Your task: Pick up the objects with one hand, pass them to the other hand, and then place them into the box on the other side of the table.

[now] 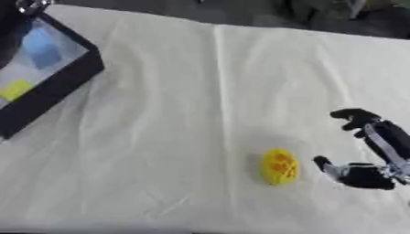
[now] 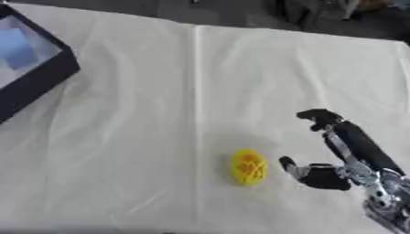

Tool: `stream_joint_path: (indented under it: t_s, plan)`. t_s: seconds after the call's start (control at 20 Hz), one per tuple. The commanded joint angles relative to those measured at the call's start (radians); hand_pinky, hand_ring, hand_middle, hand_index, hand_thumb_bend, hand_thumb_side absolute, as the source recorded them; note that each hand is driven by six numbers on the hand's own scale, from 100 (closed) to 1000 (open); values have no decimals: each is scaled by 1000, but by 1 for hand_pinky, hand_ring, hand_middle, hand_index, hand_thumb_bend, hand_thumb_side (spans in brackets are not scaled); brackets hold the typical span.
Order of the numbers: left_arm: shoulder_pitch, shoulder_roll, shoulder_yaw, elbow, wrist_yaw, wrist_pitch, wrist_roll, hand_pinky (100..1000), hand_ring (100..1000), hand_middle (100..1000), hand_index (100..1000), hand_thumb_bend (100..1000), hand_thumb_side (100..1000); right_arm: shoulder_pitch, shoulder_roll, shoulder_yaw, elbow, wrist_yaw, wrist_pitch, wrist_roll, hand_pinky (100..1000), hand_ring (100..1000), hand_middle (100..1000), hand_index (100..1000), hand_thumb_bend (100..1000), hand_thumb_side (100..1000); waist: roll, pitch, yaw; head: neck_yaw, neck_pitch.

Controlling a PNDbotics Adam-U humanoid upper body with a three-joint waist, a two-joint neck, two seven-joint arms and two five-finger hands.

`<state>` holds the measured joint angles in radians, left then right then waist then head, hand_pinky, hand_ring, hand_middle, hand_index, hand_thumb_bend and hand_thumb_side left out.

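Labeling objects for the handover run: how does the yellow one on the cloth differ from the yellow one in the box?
The yellow oval object lies on the white cloth beside the right robot hand; the yellow item sits inside the black box. The first shows orange patterning and a rounded shape; the second looks plain and flatter. Both are yellow.

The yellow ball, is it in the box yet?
No. The yellow ball lies on the white tablecloth, beside the open right robot hand, far from the box.
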<state>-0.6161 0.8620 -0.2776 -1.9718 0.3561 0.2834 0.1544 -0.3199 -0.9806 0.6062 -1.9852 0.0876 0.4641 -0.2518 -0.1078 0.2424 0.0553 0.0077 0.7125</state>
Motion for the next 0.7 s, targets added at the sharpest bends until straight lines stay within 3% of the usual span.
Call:
stream_joint_path:
  t_s: [0.05,0.7]
  plan:
    - [-2,48,13,-18,-8,-6,5,970,1000,647,872,100,745,-31,-9,5,-15,-18,30,62,734,783,865,883,419,237,-1,-27,-8,8,14]
    - [34,79,20,-11,-16,-13,17,970,1000,646,869,100,744,-141,89,43,-15,-27,148,245,735,781,857,881,416,208,-16,-46,-27,38,51]
